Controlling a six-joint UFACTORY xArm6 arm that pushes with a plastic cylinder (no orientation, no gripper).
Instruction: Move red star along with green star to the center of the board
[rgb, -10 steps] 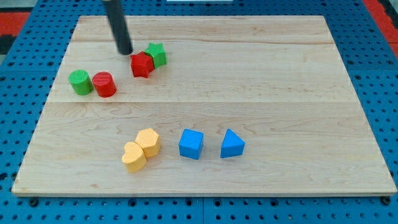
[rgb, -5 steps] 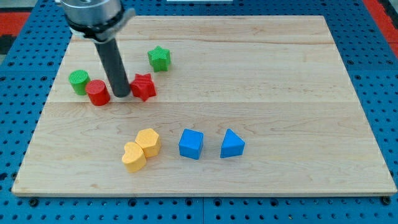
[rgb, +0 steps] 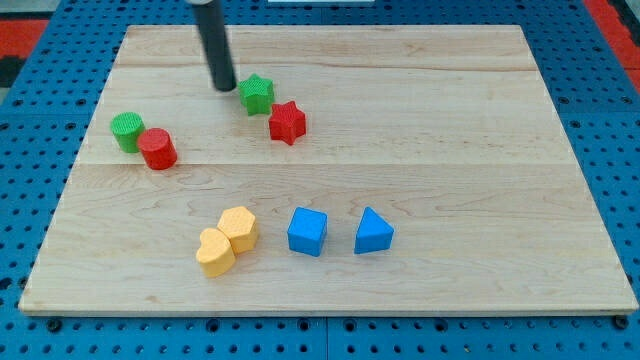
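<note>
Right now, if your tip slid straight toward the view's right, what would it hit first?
Most likely the green star: it sits just right of my tip, slightly lower. The red star lies further down-right, probably off that line.

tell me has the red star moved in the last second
Yes. The red star has shifted toward the view's right: it was left of the green star, touching it, and now sits to its lower right. My tip is left of the green star.
</note>
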